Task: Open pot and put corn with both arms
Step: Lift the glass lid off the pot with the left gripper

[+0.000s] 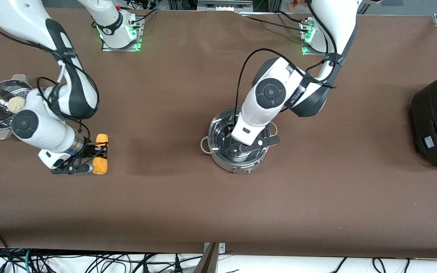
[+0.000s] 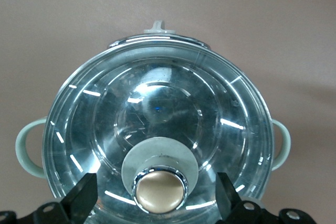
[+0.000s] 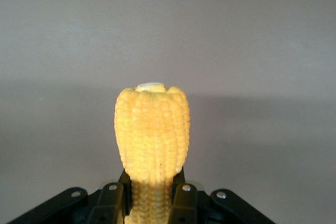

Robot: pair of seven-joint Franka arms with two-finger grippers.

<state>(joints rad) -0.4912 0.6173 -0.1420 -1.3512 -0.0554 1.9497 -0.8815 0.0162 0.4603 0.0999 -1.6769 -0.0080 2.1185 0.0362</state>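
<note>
My right gripper (image 3: pixel 152 203) clenched the bumpy corn (image 1: pixel 101 153); my left gripper (image 2: pixel 157 198) gaped over the lidded steel pot (image 1: pixel 237 149).

No readable text, only a blurred word on left arm (image 1: pixel 298 96)

A robotics lab: two bolted arm bases (image 1: pixel 120 28), loose cables (image 1: pixel 89 261), brown-covered table (image 1: pixel 203 208).

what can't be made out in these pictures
- Front view: the pot's lid knob, hidden under the left gripper.
- Right wrist view: the corn's lower end, cut off by the bottom edge.
- Left wrist view: the open jaws, cut off by the edge.
</note>
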